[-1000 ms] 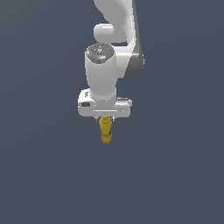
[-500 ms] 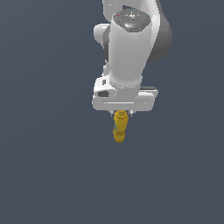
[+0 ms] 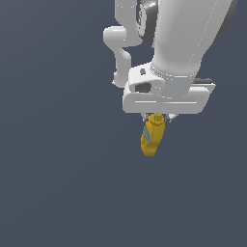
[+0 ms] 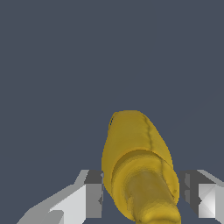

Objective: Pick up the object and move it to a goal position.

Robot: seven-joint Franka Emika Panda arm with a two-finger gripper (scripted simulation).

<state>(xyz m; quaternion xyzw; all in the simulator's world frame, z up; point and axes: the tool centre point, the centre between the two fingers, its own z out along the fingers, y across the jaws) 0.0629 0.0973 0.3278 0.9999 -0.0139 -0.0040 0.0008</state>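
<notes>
The yellow squeeze bottle (image 3: 152,136) hangs below my gripper (image 3: 157,117), nozzle end up between the fingers, its body pointing down and a little to the exterior view's left, with a small blue label mark on its side. It is held off the ground. In the wrist view the bottle (image 4: 138,166) fills the space between the two fingers (image 4: 92,192), with the ribbed cap nearest the camera. The gripper is shut on it. The fingertips are mostly hidden under the white hand in the exterior view.
A plain dark grey-blue surface (image 3: 58,183) lies all around. The white arm (image 3: 183,43) fills the upper part of the exterior view. No goal marker shows.
The arm has carried the bottle toward the exterior view's right and nearer the camera, so hand and bottle look larger. The bottle stays gripped.
</notes>
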